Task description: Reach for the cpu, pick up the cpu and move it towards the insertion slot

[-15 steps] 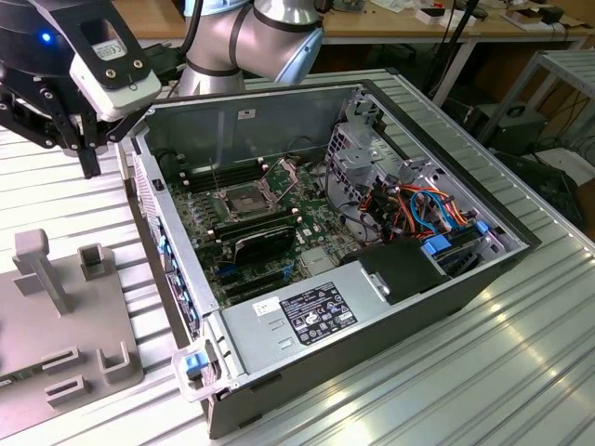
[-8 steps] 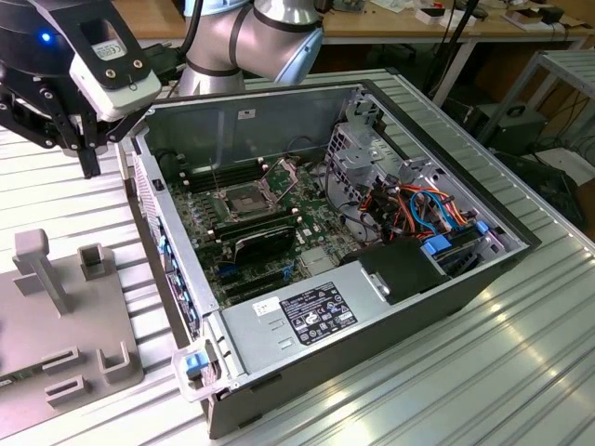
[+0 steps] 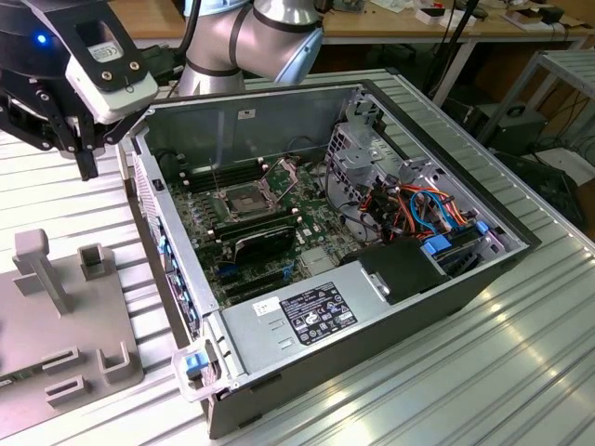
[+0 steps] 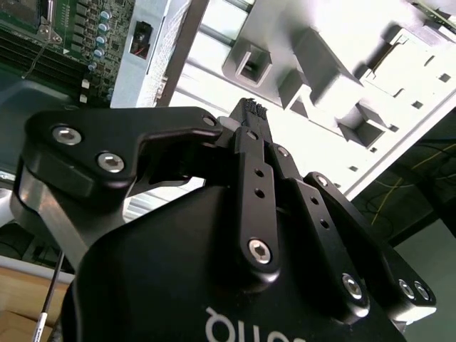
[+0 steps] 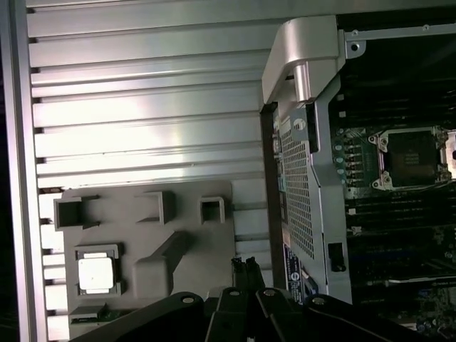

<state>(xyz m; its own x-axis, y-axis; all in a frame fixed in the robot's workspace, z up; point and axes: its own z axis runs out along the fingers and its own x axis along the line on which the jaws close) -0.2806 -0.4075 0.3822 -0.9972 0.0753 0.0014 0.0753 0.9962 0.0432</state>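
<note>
The cpu [image 5: 96, 273], a small pale silvery square, lies in a recess of the grey fixture plate [image 5: 185, 214] outside the computer case. The insertion slot [image 3: 244, 200], a shiny metal frame around a dark centre, sits on the motherboard inside the open case and also appears in the first wrist view [image 5: 412, 157]. My gripper [image 3: 85, 163] hangs above the slatted table, between the fixture and the case wall, well clear of the cpu. Its black fingers [image 5: 239, 274] stand together, shut on nothing; the second wrist view shows their tips [image 4: 249, 110] touching.
The open computer case [image 3: 372, 279] fills the middle of the exterior view, with a black block [image 3: 265, 240], drive cage and coloured cables [image 3: 423, 209] inside. The grey fixture [image 3: 56, 316] has upright posts and pockets. The case's perforated wall [image 5: 299, 192] stands between the fixture and the socket.
</note>
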